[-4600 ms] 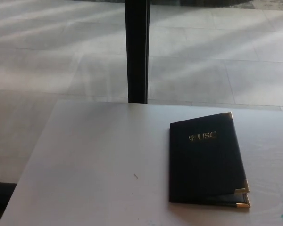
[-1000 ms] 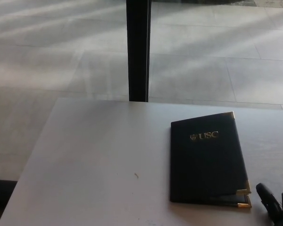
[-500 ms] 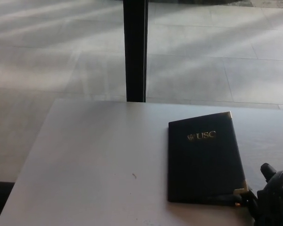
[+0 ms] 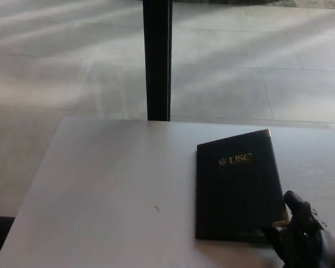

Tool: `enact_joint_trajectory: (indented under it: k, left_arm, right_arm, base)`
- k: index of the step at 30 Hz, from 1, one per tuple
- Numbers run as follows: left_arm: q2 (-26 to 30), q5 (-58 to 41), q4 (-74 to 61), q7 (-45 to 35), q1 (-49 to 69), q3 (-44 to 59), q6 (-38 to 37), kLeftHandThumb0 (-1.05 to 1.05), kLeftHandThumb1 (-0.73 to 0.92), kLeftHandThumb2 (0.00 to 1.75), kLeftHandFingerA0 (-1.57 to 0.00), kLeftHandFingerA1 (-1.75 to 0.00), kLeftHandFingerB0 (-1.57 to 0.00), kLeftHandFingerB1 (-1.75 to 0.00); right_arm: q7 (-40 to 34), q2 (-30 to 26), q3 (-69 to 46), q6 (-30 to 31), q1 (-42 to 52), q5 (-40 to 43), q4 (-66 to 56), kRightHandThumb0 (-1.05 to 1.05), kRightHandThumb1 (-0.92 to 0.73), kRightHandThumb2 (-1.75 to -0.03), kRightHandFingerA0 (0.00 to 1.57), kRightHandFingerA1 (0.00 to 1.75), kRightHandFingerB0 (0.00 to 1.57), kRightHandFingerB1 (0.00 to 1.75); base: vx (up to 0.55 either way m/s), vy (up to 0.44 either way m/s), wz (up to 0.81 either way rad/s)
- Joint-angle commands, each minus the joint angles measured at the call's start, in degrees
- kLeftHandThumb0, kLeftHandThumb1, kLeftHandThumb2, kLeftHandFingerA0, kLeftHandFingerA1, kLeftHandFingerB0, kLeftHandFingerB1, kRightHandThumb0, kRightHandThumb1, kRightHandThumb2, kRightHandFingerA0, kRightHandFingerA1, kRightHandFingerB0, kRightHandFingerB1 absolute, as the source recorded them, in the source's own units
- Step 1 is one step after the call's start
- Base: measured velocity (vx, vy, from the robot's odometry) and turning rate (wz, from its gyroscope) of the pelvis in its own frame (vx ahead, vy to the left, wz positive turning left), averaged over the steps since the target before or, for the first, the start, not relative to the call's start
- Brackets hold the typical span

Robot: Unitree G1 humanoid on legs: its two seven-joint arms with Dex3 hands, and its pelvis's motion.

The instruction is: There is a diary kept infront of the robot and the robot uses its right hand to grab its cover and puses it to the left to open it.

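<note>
Head view: my right robot hand (image 4: 306, 240) touches the diary (image 4: 237, 190) corner, grip unclear; I'd pinch that stiff, light cover's edge.

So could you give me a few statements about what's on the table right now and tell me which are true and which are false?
1. The diary lies closed on the table. True.
2. The robot's right hand is at the diary's near right corner. True.
3. The cover shows silver lettering reading "UCLA". False: it reads "USC" in gold.
4. The left hand rests on the diary's spine. False: no left hand shows in the picture.
5. A dark vertical post stands beyond the table's far edge. True.
6. The diary sits at the table's left side. False: it lies toward the right.
</note>
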Motion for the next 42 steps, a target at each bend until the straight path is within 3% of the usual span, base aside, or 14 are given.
enact_joint_trajectory:
  k: [1,10,11,12,14,15,19,20,23,24,25,38,40,42]
  left_arm:
    - [1.03,-0.98,0.55,-0.99,0.02,0.26,-1.01,-0.66,0.92,0.94,-0.19,-0.74,-0.08,-0.55]
    - [0.9,-0.03,0.07,-0.59,0.2,-0.91,-0.75,-0.69,0.92,0.93,-0.15,-0.88,-0.09,-0.61]
    - [0.8,0.2,-0.13,-0.24,0.28,-1.11,-0.75,-0.69,0.86,1.16,-0.23,-0.74,-0.13,-0.6]
    - [0.35,0.1,-0.95,0.23,0.45,-1.13,-0.71,-0.68,0.92,0.91,-0.2,-0.79,-0.09,-0.58]
    - [0.18,-0.1,-1.62,0.55,0.42,-1.24,-0.12,-0.68,0.87,1.16,-0.23,-0.72,-0.11,-0.59]
    - [0.23,-0.1,-1.17,0.54,0.31,-1.24,-0.4,-0.66,0.92,0.92,-0.18,-0.79,-0.1,-0.56]
    - [0.29,0.31,-1.48,0.02,0.88,-2.03,-0.04,-0.68,0.88,1.17,-0.21,-0.72,-0.11,-0.58]
    - [0.5,0.41,-1.25,0.1,0.99,-2.11,-0.31,-0.69,0.88,1.16,-0.2,-0.72,-0.11,-0.59]
    - [0.91,0.8,-1.06,0.45,1.34,-2.58,-0.26,-0.67,0.92,0.92,-0.2,-0.79,-0.12,-0.6]
    - [0.88,1.0,-1.31,0.81,1.53,-2.84,-0.36,-0.67,0.88,1.16,-0.23,-0.74,-0.13,-0.6]
    - [1.11,0.64,-0.87,-0.07,1.63,-2.75,-0.39,-0.67,0.92,0.94,-0.2,-0.78,-0.09,-0.58]
    - [2.16,1.19,-0.11,0.09,0.24,-4.36,0.22,-0.69,0.92,0.91,-0.2,-0.79,-0.12,-0.59]
    - [2.21,1.26,-0.48,0.21,-0.17,-4.76,0.53,-0.69,0.88,1.17,-0.22,-0.73,-0.12,-0.59]
    - [2.15,1.21,-0.63,-0.51,-0.21,-5.04,0.42,-0.68,0.92,0.95,-0.16,-0.83,-0.09,-0.57]
  right_arm:
    - [-0.39,5.4,2.54,1.57,1.7,0.68,0.41,-0.73,-0.92,-0.72,0.46,0.53,0.32,0.43]
    - [-3.08,7.8,4.75,2.31,-1.82,2.64,-0.88,-0.75,-0.91,-0.67,0.49,0.5,0.37,0.43]
    - [-3.4,7.97,4.95,2.27,-2.11,2.78,-1.12,-0.75,-0.92,-0.68,0.46,0.53,0.35,0.44]
    - [-3.83,8.14,5.32,2.26,-2.31,2.74,-1.31,-0.73,-0.73,-1.07,0.41,0.61,0.31,0.55]
    - [-4.06,8.28,5.89,1.77,-2.66,2.42,-0.66,-0.61,-0.67,-1.13,0.42,0.65,0.13,0.48]
    - [-4.3,8.16,6.05,1.82,-2.96,2.32,-0.45,-0.79,-0.82,-0.76,0.42,0.54,0.29,0.45]
    - [-4.41,6.13,6.99,2.17,-5.57,0.76,-0.09,-0.72,-0.76,-1.07,0.38,0.59,0.27,0.53]
    - [-5.69,6.01,7.15,2.54,-6.69,0.02,-0.41,-0.74,-0.92,-0.7,0.46,0.51,0.34,0.43]
    - [-3.24,2.82,8.59,1.44,-8.86,-2.12,-0.94,-0.75,-0.92,-0.7,0.43,0.54,0.31,0.44]
    - [-1.73,0.89,9.83,0.38,-9.46,-4.08,-1.03,-0.58,-0.66,-1.13,0.41,0.66,0.12,0.49]
    - [-1.7,-0.43,10.81,0.78,-9.9,-5.61,-1.48,-0.77,-0.92,-0.71,0.44,0.56,0.3,0.45]
    - [2.22,-11.55,22.99,-8.11,-8.94,-21.49,-0.43,-0.72,-0.92,-0.68,0.46,0.55,0.36,0.45]
    - [3.71,-12.75,25.1,-10.92,-8.99,-23.31,1.11,-0.74,-0.91,-0.67,0.43,0.57,0.34,0.46]
    - [3.8,-13.98,26.6,-10.85,-9.12,-25.14,1.45,-0.73,-0.92,-0.67,0.45,0.57,0.35,0.46]
  base:
    - [0.0,0.0,0.0]
    - [0.0,0.0,0.0]
    - [0.0,0.0,0.0]
    - [0.0,0.0,0.0]
    - [0.0,0.0,0.0]
    - [0.0,0.0,0.0]
    - [0.0,0.0,0.0]
    - [0.0,0.0,0.0]
    - [0.0,0.0,0.0]
    - [0.0,0.0,0.0]
    - [0.0,0.0,0.0]
    - [0.02,0.001,0.04]
    - [0.0,0.0,0.0]
    - [0.0,0.0,0.0]
